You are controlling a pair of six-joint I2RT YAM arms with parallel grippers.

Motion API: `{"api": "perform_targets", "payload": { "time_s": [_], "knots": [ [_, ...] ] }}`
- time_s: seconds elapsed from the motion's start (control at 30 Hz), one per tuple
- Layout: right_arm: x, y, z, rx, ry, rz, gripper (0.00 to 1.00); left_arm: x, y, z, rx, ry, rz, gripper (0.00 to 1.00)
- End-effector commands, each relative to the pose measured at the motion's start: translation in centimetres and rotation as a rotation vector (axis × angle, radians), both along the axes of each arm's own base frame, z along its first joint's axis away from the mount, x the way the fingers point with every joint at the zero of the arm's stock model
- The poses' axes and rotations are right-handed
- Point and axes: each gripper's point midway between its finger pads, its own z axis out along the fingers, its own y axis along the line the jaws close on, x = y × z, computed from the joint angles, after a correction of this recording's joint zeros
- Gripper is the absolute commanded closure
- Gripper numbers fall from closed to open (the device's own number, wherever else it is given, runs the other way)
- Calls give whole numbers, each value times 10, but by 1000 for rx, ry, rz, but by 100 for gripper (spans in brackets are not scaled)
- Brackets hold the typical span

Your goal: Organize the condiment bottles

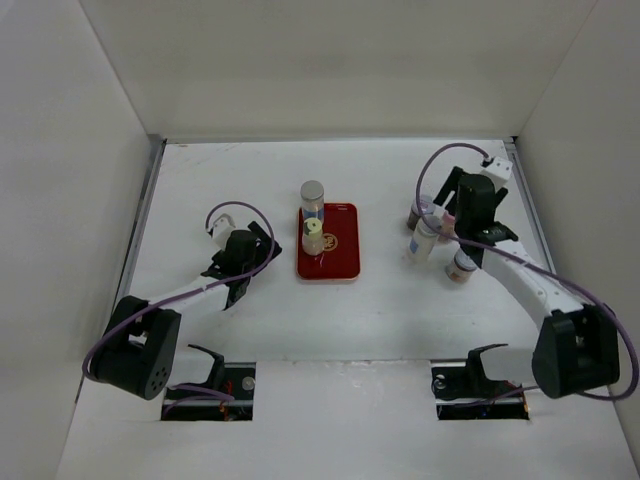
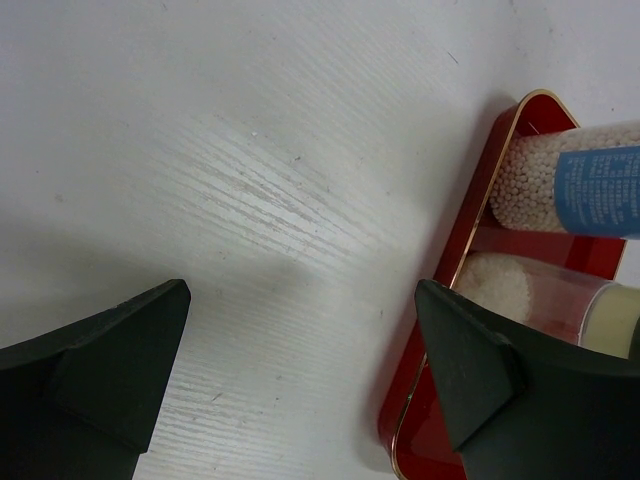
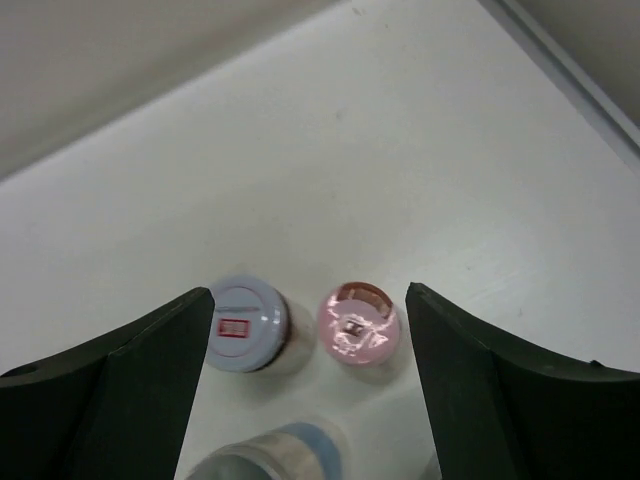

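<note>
On the flat red rectangular tray (image 1: 345,268) two clear capped jars (image 1: 314,238) are standing, four similar jars (image 1: 461,266) waiting at three o'clock, left tool (image 2: 302,290) and right tool (image 3: 308,295) gaping wide.

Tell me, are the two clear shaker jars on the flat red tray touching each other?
Apart. The left wrist view shows a strip of red tray between the blue-labelled bead jar and the pale-yellow-capped powder jar.
</note>
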Motion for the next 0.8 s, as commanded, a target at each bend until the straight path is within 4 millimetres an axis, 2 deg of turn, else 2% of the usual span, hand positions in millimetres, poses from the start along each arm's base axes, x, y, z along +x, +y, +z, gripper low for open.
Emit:
{"api": "perform_targets", "payload": {
  "time_s": [0.0,0.23,0.47,0.57,0.63,0.7,0.77],
  "knots": [
    [5,-1,-30,0,95,13,15,4,-5,5,-27,-33,-4,0],
    [26,-9,-55,24,144,-19,17,4,-6,4,-34,-32,-10,0],
    [32,-17,-74,63,170,-45,35,4,-8,1,-38,-21,-18,0],
    [32,-18,-76,77,172,-53,49,3,-8,2,-41,-25,-17,0],
    [30,-21,-65,81,138,-72,55,4,-7,2,-39,-26,-12,0],
    [25,-30,-36,64,52,-112,58,4,-8,1,-41,-21,-18,0],
    [16,-37,2,44,-54,-153,60,3,-8,2,-43,-25,-18,0]
  ]
}}
